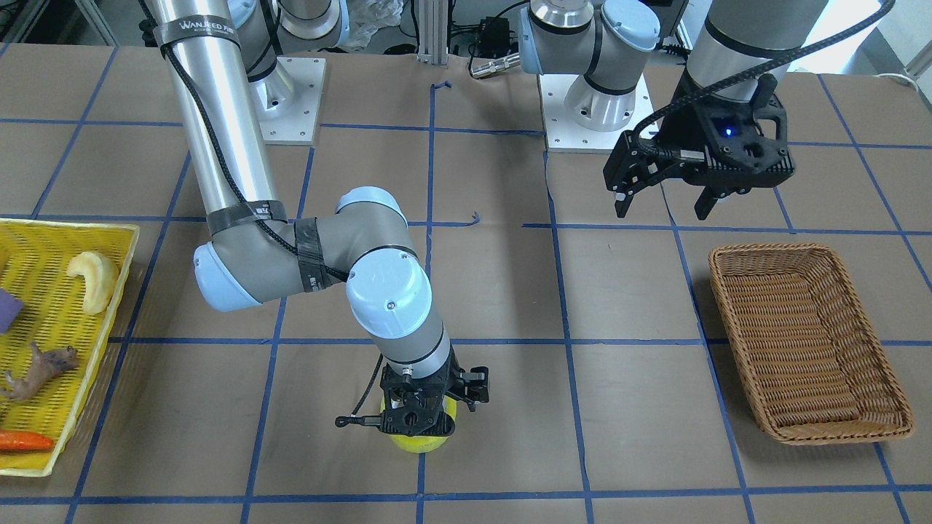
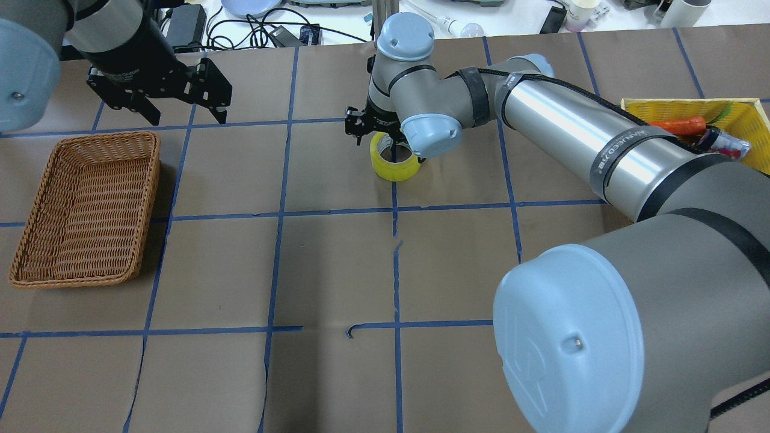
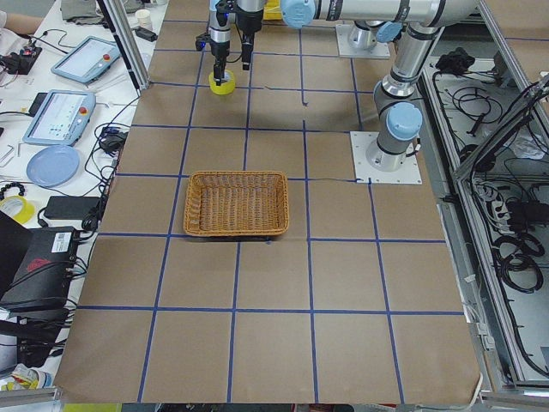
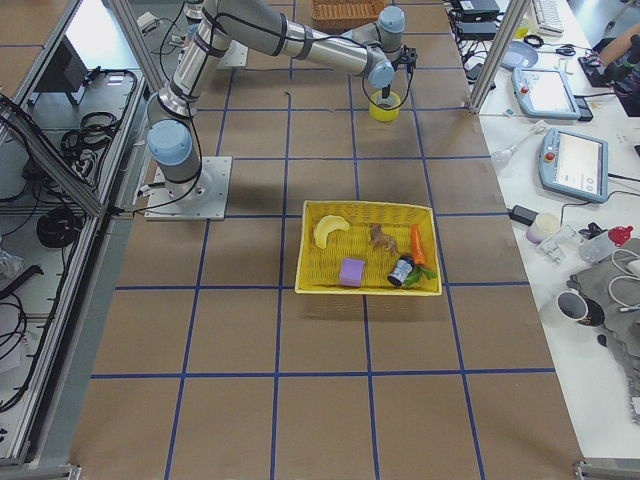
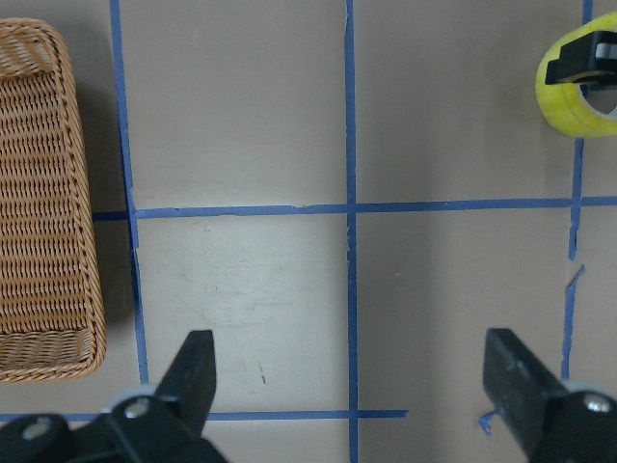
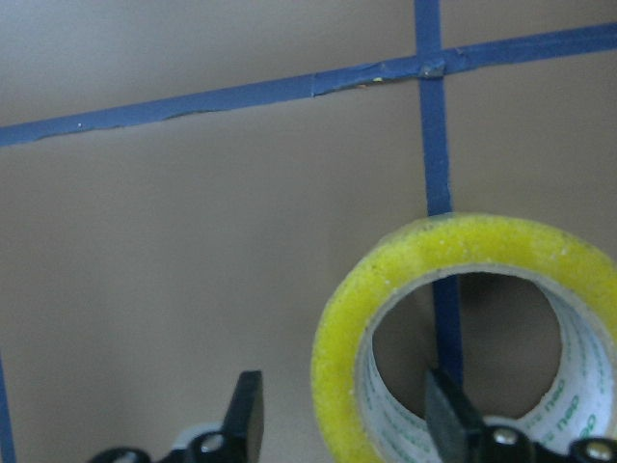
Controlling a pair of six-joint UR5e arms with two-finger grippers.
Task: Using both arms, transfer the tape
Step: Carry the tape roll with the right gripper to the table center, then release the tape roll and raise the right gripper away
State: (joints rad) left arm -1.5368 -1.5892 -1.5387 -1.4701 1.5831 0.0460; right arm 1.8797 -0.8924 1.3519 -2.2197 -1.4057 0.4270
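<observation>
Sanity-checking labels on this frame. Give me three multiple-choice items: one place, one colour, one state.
1. Where is the tape?
A) in a wicker basket
B) on the table, across a blue grid line
C) on a shelf

2. What colour is the basket holding the carrot?
A) yellow
B) green
C) white

3. What state is the left gripper in?
A) shut on the tape
B) shut on a bottle
C) open, holding nothing

Answers:
1 B: the overhead view shows it resting over the line, with the right gripper straddling its wall.
2 A: the front-facing view shows the carrot lying in yellow mesh.
3 C: its wrist view shows the jaws wide apart with only bare table between them.
</observation>
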